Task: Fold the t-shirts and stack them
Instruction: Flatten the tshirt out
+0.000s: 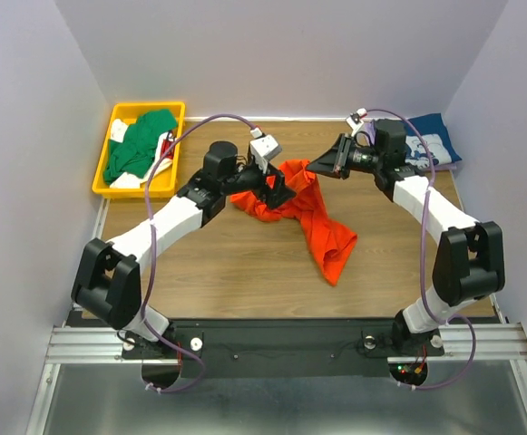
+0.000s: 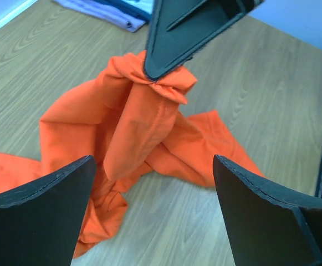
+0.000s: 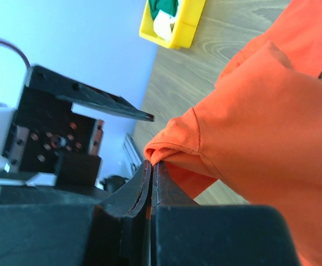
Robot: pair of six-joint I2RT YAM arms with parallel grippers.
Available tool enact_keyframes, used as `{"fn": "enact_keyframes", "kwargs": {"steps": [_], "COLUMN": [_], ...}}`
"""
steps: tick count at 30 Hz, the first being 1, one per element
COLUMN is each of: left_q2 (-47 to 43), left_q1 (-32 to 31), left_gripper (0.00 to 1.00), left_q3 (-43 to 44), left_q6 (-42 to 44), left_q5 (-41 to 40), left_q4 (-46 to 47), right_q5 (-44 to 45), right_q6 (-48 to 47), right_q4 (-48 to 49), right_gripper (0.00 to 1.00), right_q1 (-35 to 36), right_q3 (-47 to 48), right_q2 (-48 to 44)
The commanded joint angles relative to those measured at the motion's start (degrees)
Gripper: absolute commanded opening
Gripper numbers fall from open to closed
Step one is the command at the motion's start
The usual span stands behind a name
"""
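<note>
The orange t-shirt (image 1: 316,222) lies crumpled mid-table, one bunched edge lifted. My right gripper (image 1: 317,169) is shut on that bunch, as the right wrist view (image 3: 152,164) shows, with cloth (image 3: 260,111) hanging from the tips. My left gripper (image 1: 277,190) is open and empty, its jaws wide apart over the shirt's low folds (image 2: 133,127), facing the right gripper (image 2: 188,33). A folded navy t-shirt (image 1: 431,148) with white print lies at the back right, lavender cloth (image 2: 102,10) under it. A green t-shirt (image 1: 141,145) lies in the yellow bin (image 1: 104,177).
The yellow bin stands at the back left and also shows in the right wrist view (image 3: 180,25). White cloth (image 1: 165,145) lies in it beside the green shirt. Bare wooden table (image 1: 218,263) runs along the front. Walls close in on both sides.
</note>
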Motion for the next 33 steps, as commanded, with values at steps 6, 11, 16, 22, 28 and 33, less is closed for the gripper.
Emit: {"fn": "enact_keyframes", "kwargs": {"steps": [6,11,16,22,28,33], "left_q2": [2.04,3.18,4.5,7.05,8.1,8.11], "left_q1": [-7.53,-10.17,-10.18,-9.65,-8.77,-8.68], "left_gripper": [0.99,0.98,0.91,0.76,0.82,0.85], "left_q3": [2.5,2.06,2.23,4.95,6.28,5.58], "left_q6": [2.29,5.55,8.97,9.95,7.05,6.78], "left_q5": [-20.86,-32.82,-40.49,-37.86,-27.76,-21.86], "left_q4": [1.78,2.3,5.28,6.17,5.64,5.64], "right_q5": [7.81,8.25,6.85,5.62,5.88,5.88], "right_q6": [16.76,21.68,24.67,26.52,26.88,26.79], "right_q4": [7.85,7.85,7.94,8.64,9.08,9.43], "right_gripper": [0.0,0.01,0.01,0.0,0.01,0.01], "right_q1": [2.31,2.4,2.66,3.02,3.02,3.02], "right_q3": [0.44,1.32,1.85,1.06,1.06,1.93], "right_q2": [-0.45,1.04,0.78,0.08,0.43,1.22]}}
